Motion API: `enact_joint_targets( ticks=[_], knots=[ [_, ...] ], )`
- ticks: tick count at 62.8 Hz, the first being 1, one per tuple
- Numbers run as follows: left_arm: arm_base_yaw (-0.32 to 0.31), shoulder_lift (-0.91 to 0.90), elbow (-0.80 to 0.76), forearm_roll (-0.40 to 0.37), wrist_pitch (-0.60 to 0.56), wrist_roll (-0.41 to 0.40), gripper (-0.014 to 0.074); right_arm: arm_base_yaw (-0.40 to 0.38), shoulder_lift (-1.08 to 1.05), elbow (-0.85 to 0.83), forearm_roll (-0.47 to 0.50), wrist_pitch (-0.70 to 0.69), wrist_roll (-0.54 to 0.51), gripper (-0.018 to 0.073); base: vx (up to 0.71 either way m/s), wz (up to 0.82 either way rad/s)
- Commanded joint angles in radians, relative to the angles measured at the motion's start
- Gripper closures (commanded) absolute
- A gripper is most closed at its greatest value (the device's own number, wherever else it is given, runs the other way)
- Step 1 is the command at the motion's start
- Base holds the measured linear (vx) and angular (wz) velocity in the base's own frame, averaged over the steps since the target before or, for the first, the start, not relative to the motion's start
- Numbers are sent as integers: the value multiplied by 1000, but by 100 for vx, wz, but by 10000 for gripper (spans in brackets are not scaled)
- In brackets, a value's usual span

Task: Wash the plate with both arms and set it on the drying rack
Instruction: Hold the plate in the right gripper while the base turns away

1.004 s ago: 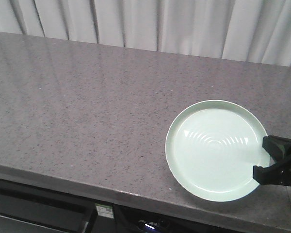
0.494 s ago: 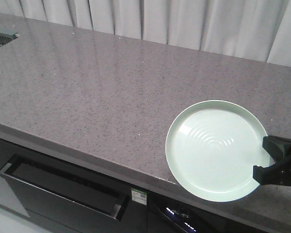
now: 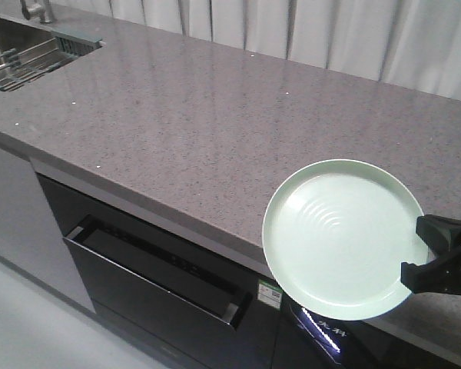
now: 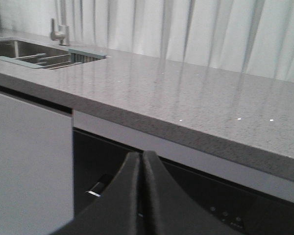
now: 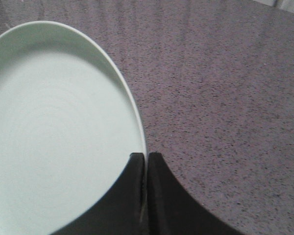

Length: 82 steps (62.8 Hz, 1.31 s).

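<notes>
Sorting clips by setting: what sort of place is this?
Probably a kitchen: a long speckled stone countertop, a steel sink with a tap at its far end, and a built-in black appliance with a handle below it.

A pale mint-green is shown by the round glossy plate (image 3: 342, 238), and faint concentric rings are seen at its centre. The speckled stone counter (image 3: 177, 131) is coloured grey-mauve and flecked throughout with dark and white specks. Plain black is seen on the right end effector (image 3: 413, 250) and the left end effector (image 4: 142, 154). The pleated fabric curtain (image 3: 353, 31) is white. The steel-rod drying rack (image 3: 38, 60) is silver-grey, edged with a grey-blue end piece. The glossy appliance front (image 3: 161, 269) is black, marked by a small green-and-white label (image 3: 270, 293).
</notes>
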Motion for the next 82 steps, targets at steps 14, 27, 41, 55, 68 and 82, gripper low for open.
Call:
enact_joint_targets(
  ticks=[14, 27, 41, 55, 68, 82],
  knots=[
    [-1, -16, 15, -8, -69, -9, 602, -3, -11, -29, -3, -70, -7, 568, -8, 33],
    [-1, -16, 15, -8, -69, -9, 602, -3, -11, -29, -3, -70, -7, 568, -8, 31],
    [-1, -16, 15, -8, -69, -9, 602, -3, -11, -29, -3, -71, -7, 568, -6, 25],
    [-1, -16, 15, -8, -69, -9, 602, -3, -11, -29, -3, -71, -7, 568, -5, 20],
    [-1, -16, 15, -8, -69, -9, 602, -3, -11, -29, -3, -71, -7, 568, -6, 23],
    [-1, -16, 15, -8, -69, -9, 602, -3, -11, -29, -3, -71, -7, 568, -7, 26]
  ],
)
